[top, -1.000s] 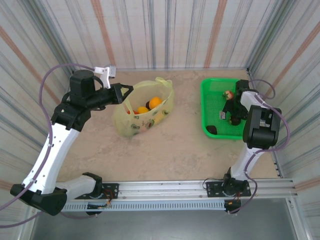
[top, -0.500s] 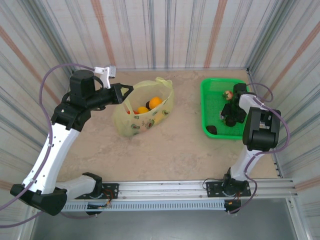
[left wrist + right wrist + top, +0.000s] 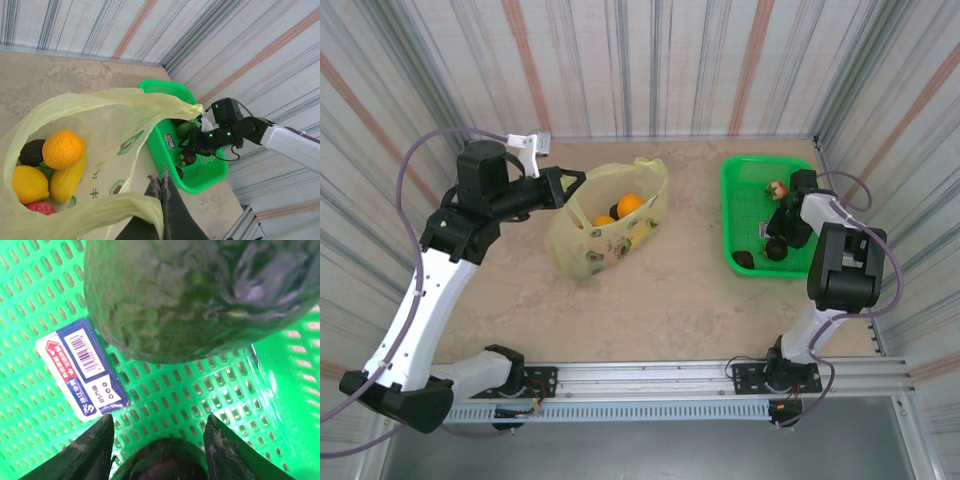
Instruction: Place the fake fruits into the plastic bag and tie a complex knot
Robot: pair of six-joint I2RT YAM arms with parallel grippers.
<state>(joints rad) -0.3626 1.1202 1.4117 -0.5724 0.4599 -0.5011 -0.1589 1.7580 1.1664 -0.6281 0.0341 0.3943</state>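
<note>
Left jaws pinch the thin yellow-green plastic bag [image 3: 576, 250] at ten o'clock; right jaws straddle a dark glossy fruit [image 3: 165, 462] in the green mesh basket [image 3: 744, 200], two o'clock, grip unclear; centre before squeezing

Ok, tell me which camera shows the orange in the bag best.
Left wrist: it looks straight into the open plastic bag, so the orange appears large, lying among the other fruits. The top external view shows it small, through the bag's mouth. The right wrist camera faces the green basket.
</note>
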